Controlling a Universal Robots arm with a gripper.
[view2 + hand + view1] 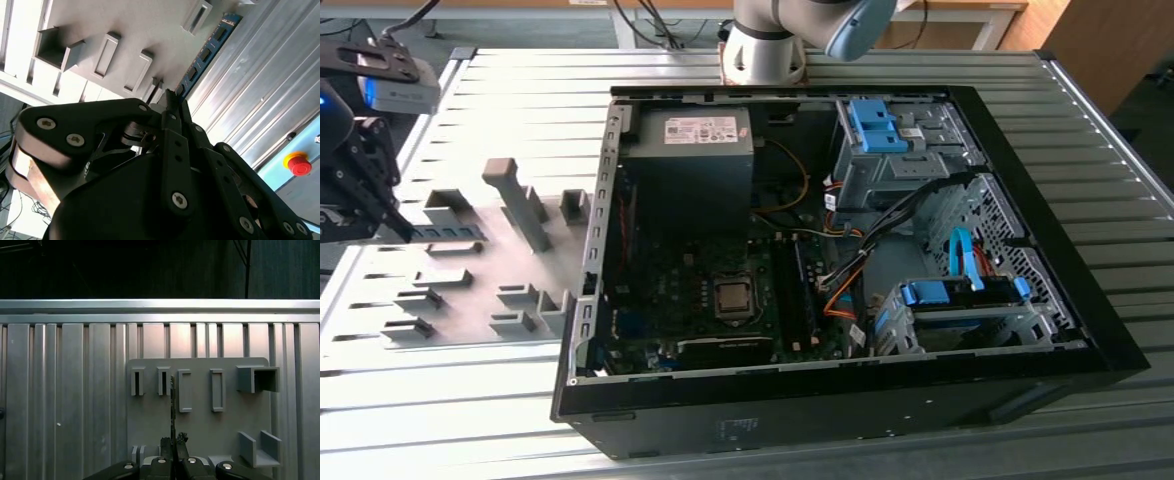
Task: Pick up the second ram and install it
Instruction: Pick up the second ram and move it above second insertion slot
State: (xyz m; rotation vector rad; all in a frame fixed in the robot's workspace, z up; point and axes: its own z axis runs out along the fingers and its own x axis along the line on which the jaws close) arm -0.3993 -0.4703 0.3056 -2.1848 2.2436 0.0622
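Observation:
My gripper [400,234] hangs at the exterior view's left, over the grey holder plate [467,275], well apart from the open computer case [854,400]. It is shut on one end of the second ram [448,232], a thin blue-green stick with black chips. The stick juts out from the fingers toward the case, above the plate. In the second wrist view the ram [204,54] runs away from the gripper [170,97]. In the first wrist view the ram [173,400] shows edge-on above the gripper [173,441], between two grey holder blocks [163,381].
Inside the case lie the motherboard [720,290], long black memory slots [795,290], a power supply [687,160] and blue drive cages [961,300]. A tall grey block [514,200] stands on the plate. The arm's base [767,50] is behind the case. A red stop button [298,164] sits off the ribbed table.

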